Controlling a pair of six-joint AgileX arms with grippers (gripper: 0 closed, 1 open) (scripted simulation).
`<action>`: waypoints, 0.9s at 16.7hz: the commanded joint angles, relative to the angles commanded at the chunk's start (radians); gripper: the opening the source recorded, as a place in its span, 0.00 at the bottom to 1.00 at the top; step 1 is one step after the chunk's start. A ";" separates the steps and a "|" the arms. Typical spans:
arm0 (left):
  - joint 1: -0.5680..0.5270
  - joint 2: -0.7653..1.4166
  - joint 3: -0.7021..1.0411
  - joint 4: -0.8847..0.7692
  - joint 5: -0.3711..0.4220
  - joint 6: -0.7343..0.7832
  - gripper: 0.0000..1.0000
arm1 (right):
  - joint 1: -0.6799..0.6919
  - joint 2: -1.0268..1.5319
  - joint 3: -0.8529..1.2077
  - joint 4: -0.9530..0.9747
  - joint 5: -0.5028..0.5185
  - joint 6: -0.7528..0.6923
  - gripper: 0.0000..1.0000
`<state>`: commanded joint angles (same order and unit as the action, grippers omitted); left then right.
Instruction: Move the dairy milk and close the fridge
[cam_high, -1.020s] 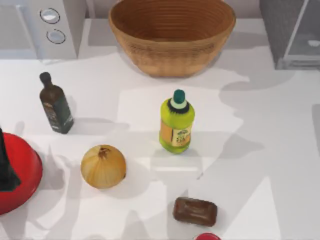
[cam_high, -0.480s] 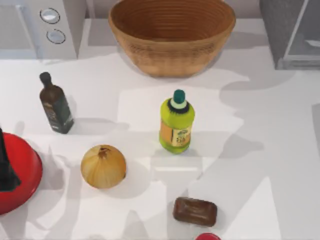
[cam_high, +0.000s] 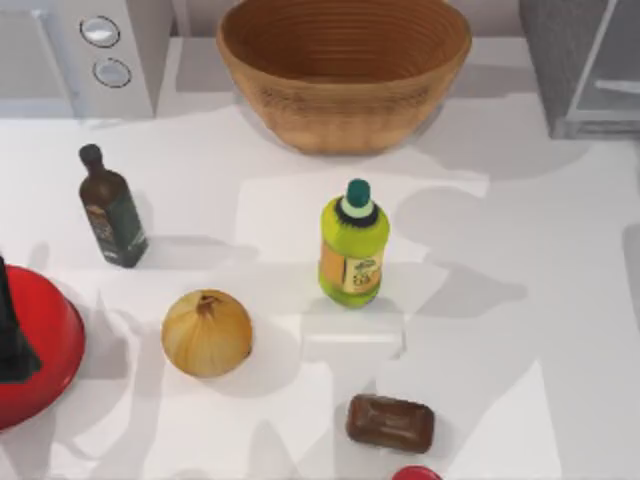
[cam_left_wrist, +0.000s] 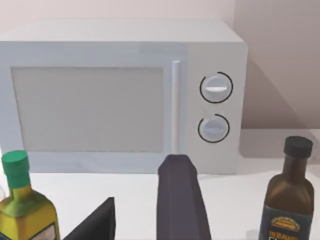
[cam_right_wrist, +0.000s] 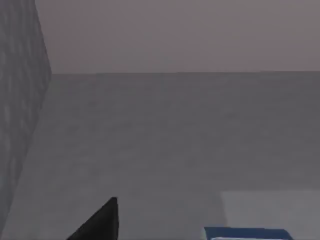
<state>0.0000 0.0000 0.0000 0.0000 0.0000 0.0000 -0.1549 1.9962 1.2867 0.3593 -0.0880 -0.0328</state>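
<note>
Our left gripper (cam_left_wrist: 137, 220) hangs low over the left side of the table and faces the white microwave (cam_left_wrist: 120, 95). Its two dark fingers (cam_left_wrist: 180, 200) stand wide apart, and nothing is between them. From the left wrist view we see the microwave's two round dials, one above the other. The yellow-green bottle (cam_left_wrist: 22, 210) with the green cap is on one side of the gripper. The dark bottle (cam_left_wrist: 290, 200) with the black cap is on the other side.

Our right gripper (cam_right_wrist: 100, 220) is close to the fridge (cam_right_wrist: 20, 125), beside its grey speckled wall. We cannot tell if this gripper is wide or narrow. The dairy milk (cam_right_wrist: 247, 233) just peeks in at the edge of the right wrist view. We see its blue top, with a pale patch right behind it. The gripper is near the milk but apart from it.

From above, the fridge (cam_high: 560, 60) stands at the far right corner of the table, with its light door panel beside the grey wall. A big woven basket (cam_high: 345, 110) sits at the far middle. The microwave (cam_high: 135, 60) is at the far left. The yellow-green bottle (cam_high: 354, 245) stands upright in the middle. The dark bottle (cam_high: 112, 210) stands to its left, well apart. A round onion (cam_high: 207, 332) lies nearer to us. A brown block (cam_high: 390, 423) lies near the front edge. A red bowl (cam_high: 50, 350) sits at the left edge, with a dark shape (cam_high: 12, 330) over it.
</note>
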 joint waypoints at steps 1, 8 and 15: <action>0.000 0.000 0.000 0.000 0.000 0.000 1.00 | 0.006 -0.063 -0.041 -0.011 0.002 0.001 1.00; 0.000 0.000 0.000 0.000 0.000 0.000 1.00 | 0.060 -0.774 -0.457 -0.123 0.028 0.008 1.00; 0.000 0.000 0.000 0.000 0.000 0.000 1.00 | 0.118 -1.582 -0.949 -0.263 0.062 0.022 1.00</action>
<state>0.0000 0.0000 0.0000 0.0000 0.0000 0.0000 -0.0372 0.4139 0.3377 0.0966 -0.0257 -0.0109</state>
